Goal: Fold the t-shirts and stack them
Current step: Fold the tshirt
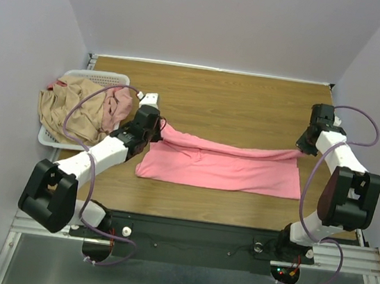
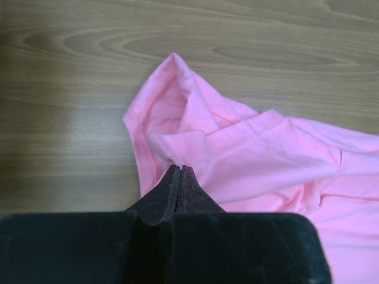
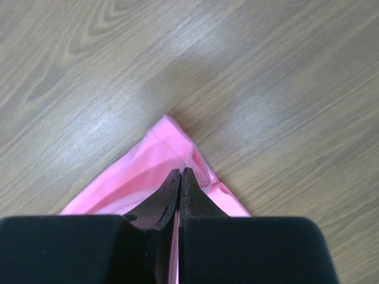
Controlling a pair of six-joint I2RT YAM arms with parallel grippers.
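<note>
Behind the closed tips of the left gripper (image 2: 179, 168), its black body hides from us the nearest stretch of the salmon-pink shirt (image 2: 266, 160), and the cloth runs off the picture's edge to the gripper's right. Behind the right gripper (image 3: 180, 173) the same shirt vanishes under the housing. From above, both grippers' fingertips are too small for us to tell. Left of the left gripper, the tan-beige shirt (image 1: 68, 108) and the dusty pink shirt (image 1: 116, 108) cover much of the basket (image 1: 107, 76), and the left arm (image 1: 108, 149) hides its near corner.

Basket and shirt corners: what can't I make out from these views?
- Top view: the tan shirt covers what lies deeper in the basket.
- Left wrist: the salmon-pink shirt runs off the right edge.
- Right wrist: the right gripper hides the cloth behind its pinch.
</note>
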